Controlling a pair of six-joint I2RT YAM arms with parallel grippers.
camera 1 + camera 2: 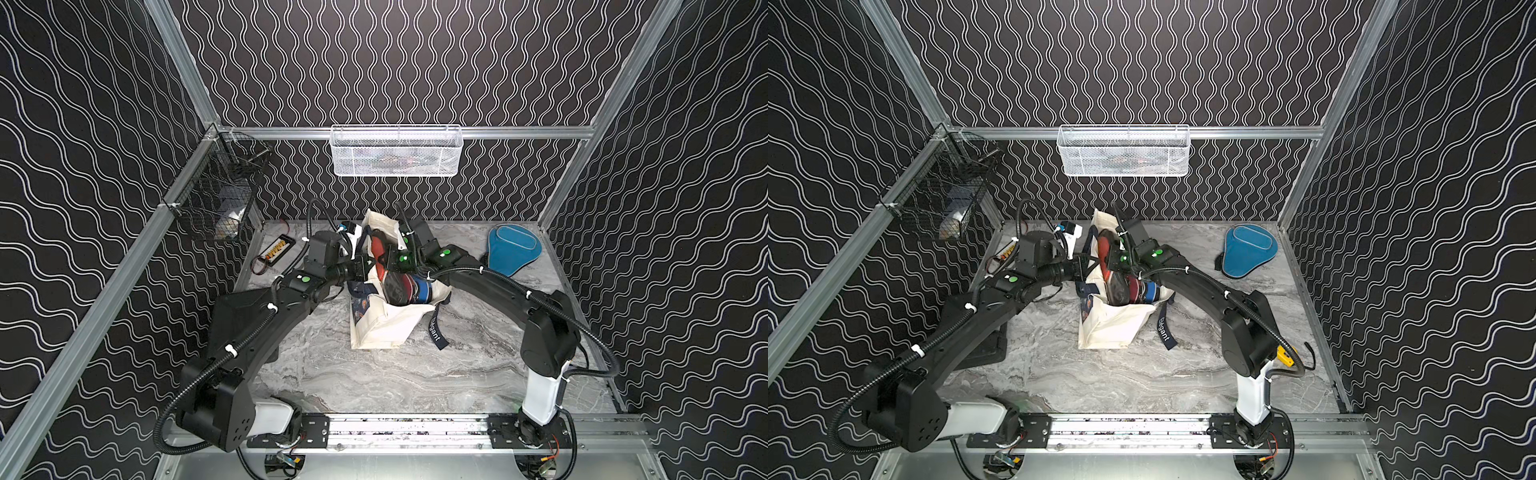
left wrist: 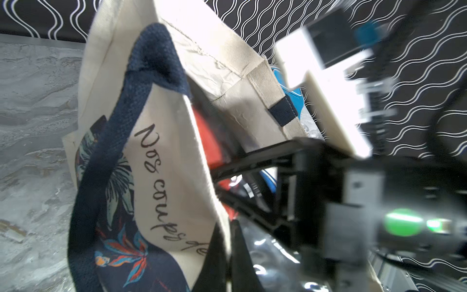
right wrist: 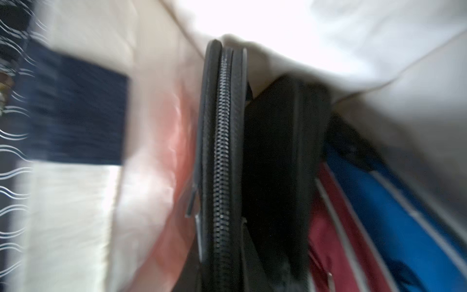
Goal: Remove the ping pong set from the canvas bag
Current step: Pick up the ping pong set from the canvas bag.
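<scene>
Both top views look from high over the front, steeply down on the table [image 1: 374, 374] toward the back wall [image 1: 395, 62], from well back, and share nearly the whole scene. The left wrist view sits close against the bag [image 2: 177, 156], facing across its mouth to the right arm [image 2: 353, 222]. The right wrist view looks into the bag at very close range, blurred.
</scene>
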